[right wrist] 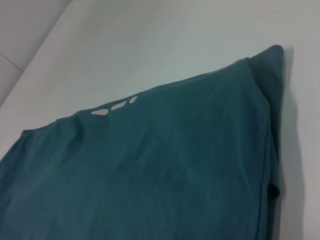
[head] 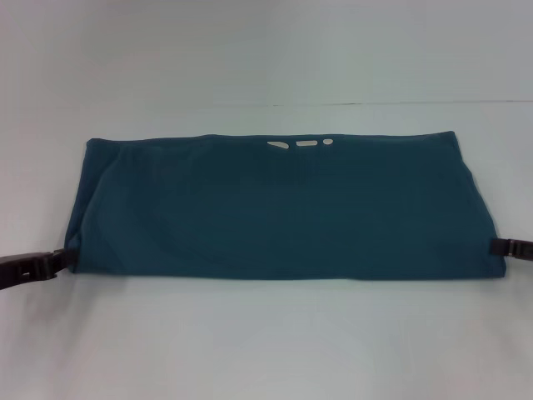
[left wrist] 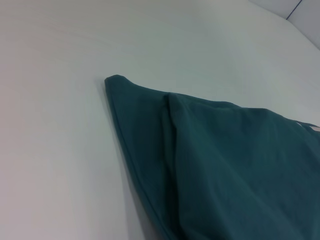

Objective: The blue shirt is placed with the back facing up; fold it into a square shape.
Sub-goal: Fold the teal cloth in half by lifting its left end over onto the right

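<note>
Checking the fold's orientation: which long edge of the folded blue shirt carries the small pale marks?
The far long edge of the dark teal-blue knit shirt, away from the robot; the pale marks sit there, while the near edge is plain.

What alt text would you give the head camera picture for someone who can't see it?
A blue shirt, folded into a wide band, lies flat on a white table. The left pincer and right pincer sit at its two near corners.

It looked like a lab or test room: a bare white desk (head: pixel 266 342) stood against a plain pale wall (head: pixel 266 42).
</note>
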`<action>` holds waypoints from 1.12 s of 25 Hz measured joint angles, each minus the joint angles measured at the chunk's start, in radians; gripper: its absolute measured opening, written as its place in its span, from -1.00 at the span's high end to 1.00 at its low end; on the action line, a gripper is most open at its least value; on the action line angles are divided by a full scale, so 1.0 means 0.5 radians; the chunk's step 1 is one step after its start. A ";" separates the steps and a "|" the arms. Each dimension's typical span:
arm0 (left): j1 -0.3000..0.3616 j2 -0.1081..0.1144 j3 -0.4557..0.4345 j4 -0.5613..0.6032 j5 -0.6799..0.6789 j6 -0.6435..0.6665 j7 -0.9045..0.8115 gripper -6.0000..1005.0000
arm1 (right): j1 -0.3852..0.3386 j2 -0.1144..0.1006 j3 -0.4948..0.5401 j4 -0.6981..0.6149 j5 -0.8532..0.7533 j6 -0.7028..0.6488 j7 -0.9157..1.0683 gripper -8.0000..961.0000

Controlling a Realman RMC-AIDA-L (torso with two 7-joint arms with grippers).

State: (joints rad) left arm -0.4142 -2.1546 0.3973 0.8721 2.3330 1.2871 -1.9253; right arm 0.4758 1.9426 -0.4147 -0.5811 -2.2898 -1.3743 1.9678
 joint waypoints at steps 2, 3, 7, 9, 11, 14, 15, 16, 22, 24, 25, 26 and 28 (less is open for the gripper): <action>0.000 0.001 0.000 0.000 0.000 0.000 0.002 0.99 | 0.003 0.015 -0.001 0.004 -0.013 0.030 0.000 -0.73; -0.001 0.002 0.000 0.000 0.000 0.000 0.002 0.99 | 0.006 0.022 -0.002 0.008 -0.018 0.044 0.000 -0.72; -0.002 0.002 0.000 -0.001 0.000 0.000 0.004 0.99 | 0.021 0.040 -0.002 0.045 -0.020 0.086 0.000 -0.71; -0.003 0.002 0.000 -0.001 0.000 0.000 0.005 0.99 | 0.023 0.048 -0.006 0.053 -0.020 0.104 0.000 -0.71; -0.005 0.002 0.000 -0.002 0.000 0.000 0.005 0.99 | 0.026 0.058 -0.018 0.054 -0.020 0.118 0.000 -0.71; -0.007 0.002 0.000 -0.002 0.000 0.000 0.005 0.99 | 0.032 0.069 -0.027 0.055 -0.020 0.125 0.001 -0.71; -0.008 0.002 0.000 -0.002 0.000 0.000 0.006 0.99 | 0.036 0.071 -0.027 0.055 -0.020 0.127 0.001 -0.67; -0.009 0.002 0.002 -0.002 0.000 0.000 0.006 0.99 | 0.038 0.072 -0.029 0.055 -0.020 0.129 0.000 -0.63; -0.010 0.005 0.003 -0.002 0.000 0.000 0.007 0.99 | 0.044 0.074 -0.052 0.055 -0.020 0.141 0.000 -0.38; -0.010 0.005 0.003 -0.002 0.000 0.000 0.007 0.99 | 0.043 0.071 -0.055 0.055 -0.019 0.141 0.000 -0.29; -0.010 0.005 0.003 -0.002 0.000 0.000 0.007 0.99 | 0.043 0.069 -0.055 0.055 -0.019 0.142 0.000 -0.24; -0.010 0.005 0.003 -0.002 0.000 0.000 0.007 0.99 | 0.043 0.068 -0.055 0.055 -0.019 0.143 0.000 -0.20; -0.009 0.005 0.003 -0.002 0.000 0.000 0.007 0.99 | 0.043 0.067 -0.055 0.055 -0.019 0.148 0.000 -0.11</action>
State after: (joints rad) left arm -0.4188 -2.1521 0.3989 0.8712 2.3331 1.2870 -1.9220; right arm 0.4972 1.9761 -0.4421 -0.5537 -2.2994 -1.3001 1.9681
